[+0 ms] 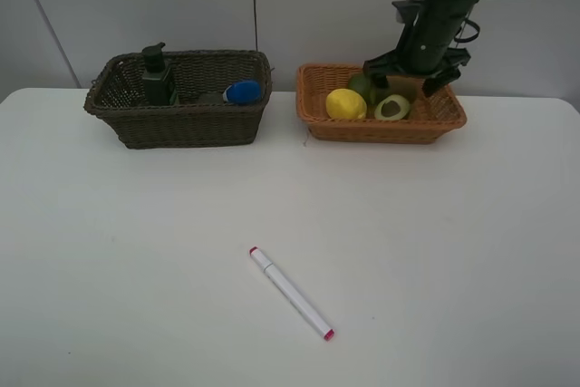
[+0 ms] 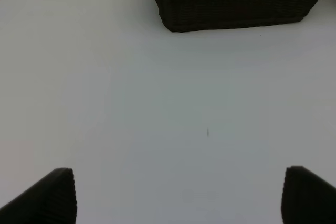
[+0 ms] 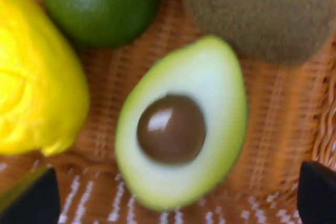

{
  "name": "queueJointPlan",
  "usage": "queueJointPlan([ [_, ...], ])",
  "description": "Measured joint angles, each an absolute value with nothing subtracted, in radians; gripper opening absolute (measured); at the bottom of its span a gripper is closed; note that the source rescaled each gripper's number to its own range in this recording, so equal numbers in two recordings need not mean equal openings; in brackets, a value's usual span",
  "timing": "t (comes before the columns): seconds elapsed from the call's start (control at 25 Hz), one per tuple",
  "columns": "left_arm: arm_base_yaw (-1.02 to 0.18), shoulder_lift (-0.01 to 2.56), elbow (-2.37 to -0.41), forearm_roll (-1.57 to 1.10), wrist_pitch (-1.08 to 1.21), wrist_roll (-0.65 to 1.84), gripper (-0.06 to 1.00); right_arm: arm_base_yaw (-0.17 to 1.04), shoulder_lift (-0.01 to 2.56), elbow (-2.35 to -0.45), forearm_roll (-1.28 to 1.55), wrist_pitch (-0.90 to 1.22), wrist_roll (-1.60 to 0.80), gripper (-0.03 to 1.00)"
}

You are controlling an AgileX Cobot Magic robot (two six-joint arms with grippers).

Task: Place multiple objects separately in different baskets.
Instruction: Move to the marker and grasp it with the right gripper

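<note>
Right gripper point(image 1: 410, 76), jaws wide, hovers above halved avocado point(image 3: 181, 124) lying in the orange basket point(image 1: 313, 111); left gripper point(image 2: 178, 195) gapes too. Lifting carelessly could snag the rim while marker point(image 1: 291, 293) waits on table.

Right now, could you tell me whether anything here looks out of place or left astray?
Yes, one thing: the white pink-tipped marker lies diagonally on the bare table, well away from both baskets. The dark basket holds the pump bottle; the orange basket holds the fruit. Nothing looks spilled or damaged.
</note>
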State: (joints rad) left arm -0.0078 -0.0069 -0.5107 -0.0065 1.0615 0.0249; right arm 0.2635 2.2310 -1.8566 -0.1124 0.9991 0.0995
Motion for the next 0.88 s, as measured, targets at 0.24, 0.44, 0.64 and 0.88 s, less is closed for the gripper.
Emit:
queueJointPlan([
  [0.24,-0.008,-0.007,-0.511,-0.006,1.062,0.025,1.00,0.277,2.136,-1.857,-0.024,1.193,0.110,1.00],
  [0.44,-0.008,-0.007,-0.511,-0.006,1.062,0.025,1.00,0.350,1.993,-1.749,0.000,1.209,0.121,1.00],
  [0.64,-0.008,-0.007,-0.511,-0.006,1.062,0.025,1.00,0.522,1.806,-1.492,0.000,1.215,0.122,1.00],
  [0.88,-0.008,-0.007,-0.511,-0.006,1.062,0.025,1.00,0.749,1.773,-1.216,0.069,1.148,0.143,1.00],
])
